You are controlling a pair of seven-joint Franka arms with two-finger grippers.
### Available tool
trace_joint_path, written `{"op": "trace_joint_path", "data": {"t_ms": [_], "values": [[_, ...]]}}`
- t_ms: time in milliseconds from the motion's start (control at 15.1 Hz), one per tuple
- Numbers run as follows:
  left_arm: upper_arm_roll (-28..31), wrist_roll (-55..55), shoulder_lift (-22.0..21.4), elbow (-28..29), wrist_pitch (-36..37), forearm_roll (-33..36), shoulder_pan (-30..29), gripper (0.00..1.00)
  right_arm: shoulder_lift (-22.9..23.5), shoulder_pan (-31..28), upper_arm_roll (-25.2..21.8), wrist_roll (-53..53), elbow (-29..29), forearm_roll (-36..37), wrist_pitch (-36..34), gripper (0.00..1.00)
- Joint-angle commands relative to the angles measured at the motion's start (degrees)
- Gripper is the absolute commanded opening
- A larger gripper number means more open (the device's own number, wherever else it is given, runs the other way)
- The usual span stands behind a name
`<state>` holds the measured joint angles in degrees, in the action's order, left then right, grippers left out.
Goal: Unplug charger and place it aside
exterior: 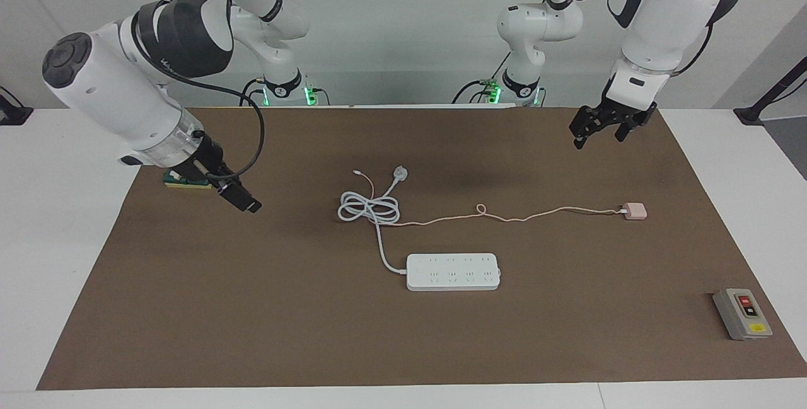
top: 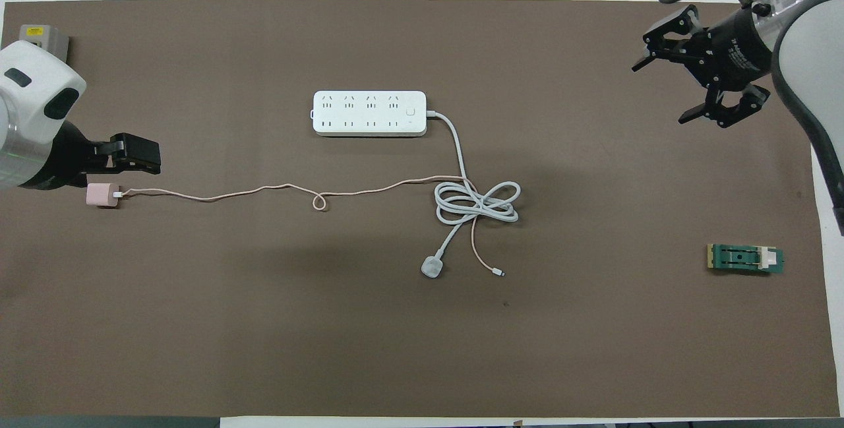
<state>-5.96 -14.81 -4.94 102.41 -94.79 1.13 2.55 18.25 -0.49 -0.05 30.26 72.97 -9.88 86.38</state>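
Note:
The pale pink charger (exterior: 635, 210) lies on the brown mat toward the left arm's end, apart from the white power strip (exterior: 452, 271) and not plugged into it. It also shows in the overhead view (top: 100, 194). Its thin pink cable (exterior: 504, 215) runs along the mat to the coiled white cord (exterior: 369, 207). My left gripper (exterior: 599, 140) is open and empty, raised over the mat beside the charger and clear of it; it also shows in the overhead view (top: 148, 154). My right gripper (exterior: 249, 204) is open and empty over the right arm's end of the mat, also in the overhead view (top: 663, 91).
The strip's white round-ended plug (exterior: 400, 173) lies loose, nearer to the robots than the coil. A grey switch box (exterior: 743, 313) sits at the mat's corner at the left arm's end, farther from the robots. A small green part (top: 745, 259) lies at the right arm's end.

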Motion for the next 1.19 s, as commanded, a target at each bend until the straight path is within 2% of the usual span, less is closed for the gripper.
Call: {"op": "trace_joint_path", "data": {"t_ms": [0, 199, 332, 531, 929, 1128], "values": [[0.07, -0.83, -0.6, 0.52, -0.74, -0.34, -0.09, 1.0, -4.18, -1.97, 0.58, -13.6, 2.27, 4.06, -1.83, 1.0], [0.16, -0.84, -0.69, 0.43, -0.76, -0.34, 0.26, 1.0, -9.26, -2.5, 0.58, -26.09, 5.24, 8.72, -2.54, 1.0], [0.69, -0.4, 0.36, -4.64, 3.61, -0.43, -0.36, 1.0, -14.18, -2.5, 0.58, -31.74, 9.63, 10.84, -2.01, 1.0], [0.86, -0.48, 2.65, -9.15, 7.51, -0.86, -0.8, 1.0, -19.12, -2.77, 0.67, -32.55, 13.95, 10.85, -1.75, 1.0], [0.6, -0.66, 1.78, -7.13, 4.88, -0.96, 1.22, 1.0, -25.1, -3.12, 0.67, -32.64, 20.1, 10.93, -0.25, 1.0], [3.05, -0.4, 1.86, -7.13, 5.05, -0.87, 3.33, 1.0, -26.86, -3.2, 0.84, -32.46, 21.95, 10.85, -0.34, 1.0]]}}
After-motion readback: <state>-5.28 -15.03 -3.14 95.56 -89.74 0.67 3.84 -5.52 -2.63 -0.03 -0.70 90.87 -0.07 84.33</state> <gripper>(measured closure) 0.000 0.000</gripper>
